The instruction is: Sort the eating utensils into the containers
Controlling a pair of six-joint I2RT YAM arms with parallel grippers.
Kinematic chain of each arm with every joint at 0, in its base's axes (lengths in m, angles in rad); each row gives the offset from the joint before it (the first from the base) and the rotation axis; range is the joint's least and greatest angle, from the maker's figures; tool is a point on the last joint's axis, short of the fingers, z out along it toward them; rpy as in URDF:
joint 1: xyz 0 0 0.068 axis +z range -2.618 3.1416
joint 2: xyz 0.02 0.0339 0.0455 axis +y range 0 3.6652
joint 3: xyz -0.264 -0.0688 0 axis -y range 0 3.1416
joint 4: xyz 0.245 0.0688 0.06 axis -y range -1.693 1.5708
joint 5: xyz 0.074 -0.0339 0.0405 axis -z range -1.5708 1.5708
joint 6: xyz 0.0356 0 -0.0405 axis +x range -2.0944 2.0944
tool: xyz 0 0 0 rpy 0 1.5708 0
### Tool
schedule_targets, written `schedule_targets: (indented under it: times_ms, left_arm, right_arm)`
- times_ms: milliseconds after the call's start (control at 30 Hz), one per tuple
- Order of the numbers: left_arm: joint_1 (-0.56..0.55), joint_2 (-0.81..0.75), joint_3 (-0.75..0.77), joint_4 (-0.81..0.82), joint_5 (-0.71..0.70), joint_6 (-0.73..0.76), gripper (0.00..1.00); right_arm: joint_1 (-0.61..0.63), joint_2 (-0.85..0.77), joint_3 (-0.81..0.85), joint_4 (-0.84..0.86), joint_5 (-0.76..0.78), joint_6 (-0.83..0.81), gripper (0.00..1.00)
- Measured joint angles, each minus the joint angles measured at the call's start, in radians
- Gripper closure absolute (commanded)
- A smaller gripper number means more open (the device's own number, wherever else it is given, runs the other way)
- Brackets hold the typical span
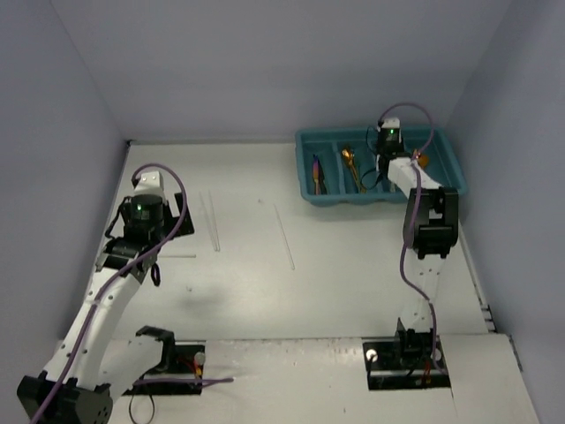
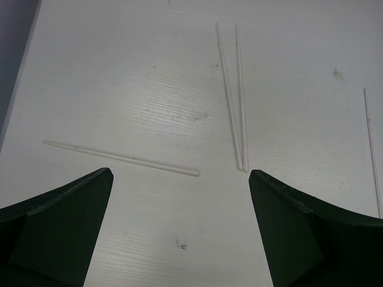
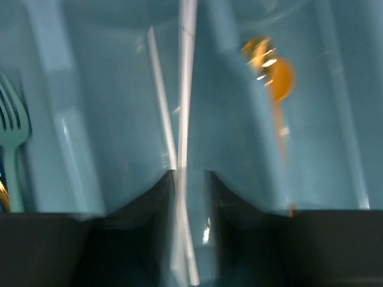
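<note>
The right gripper (image 3: 190, 174) hangs low over the teal tray (image 1: 448, 170), just above one of its long slots. A white chopstick (image 3: 187, 89) stands between its two fingers, and the gap between them is small. The picture is blurry, so it is not clear if the fingers pinch the stick or have let it go. A second white stick (image 3: 158, 95) lies in the same slot, so this looks like the right home for it. The job now seems to be dropping the stick in. To do that well, the fingers should open a bit more while the arm keeps quiet. Then the stick can slide down flat beside its mate and not tip over the wall toward the gold spoon (image 3: 276, 78) next door. After that the arm should lift straight up so it does not bump the tray. A teal fork (image 3: 12, 128) sits in a slot on the other side. The left gripper (image 2: 179, 172) is spread wide over the table (image 2: 119, 72). A pair of white chopsticks (image 2: 233, 95) and two lone white chopsticks (image 2: 119, 156) lie just ahead of it, not yet sorted.
</note>
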Motion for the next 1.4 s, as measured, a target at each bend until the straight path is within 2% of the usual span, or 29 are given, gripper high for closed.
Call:
schedule_targets:
  times_ms: [133,200,367,467,567,700,967,1133,1400]
  left_arm:
    - [0.000,0.008,0.000,0.001,0.001,0.000,0.03]
    - [0.000,0.013,0.000,0.000,0.003,0.000,0.03]
    - [0.000,0.018,0.000,0.001,0.009,-0.001,0.03]
    - [0.000,0.018,0.000,0.001,0.010,-0.001,0.03]
    - [0.000,0.017,0.000,0.000,0.011,-0.001,0.03]
    - [0.000,0.014,0.000,0.000,0.016,-0.001,0.03]
    - [0.007,0.014,0.000,0.000,0.020,-0.001,0.03]
    - [0.008,0.014,0.000,0.000,0.020,-0.002,0.03]
    - [0.008,0.014,0.000,0.000,0.020,-0.002,0.03]
  right_arm:
    - [0.006,-0.002,-0.001,-0.006,0.002,0.001,0.45]
    - [0.014,-0.037,-0.013,-0.003,-0.001,0.010,0.42]
    - [0.074,-0.254,-0.120,-0.024,-0.044,0.061,0.37]
    - [0.163,-0.450,-0.207,-0.032,-0.063,0.104,0.36]
    - [0.311,-0.641,-0.321,-0.006,-0.078,0.175,0.35]
    - [0.509,-0.767,-0.475,0.002,-0.093,0.283,0.34]
    - [0.723,-0.729,-0.735,-0.054,-0.083,0.475,0.36]
    - [0.790,-0.642,-0.756,-0.044,-0.076,0.551,0.40]
    - [0.799,-0.459,-0.749,0.011,-0.081,0.610,0.50]
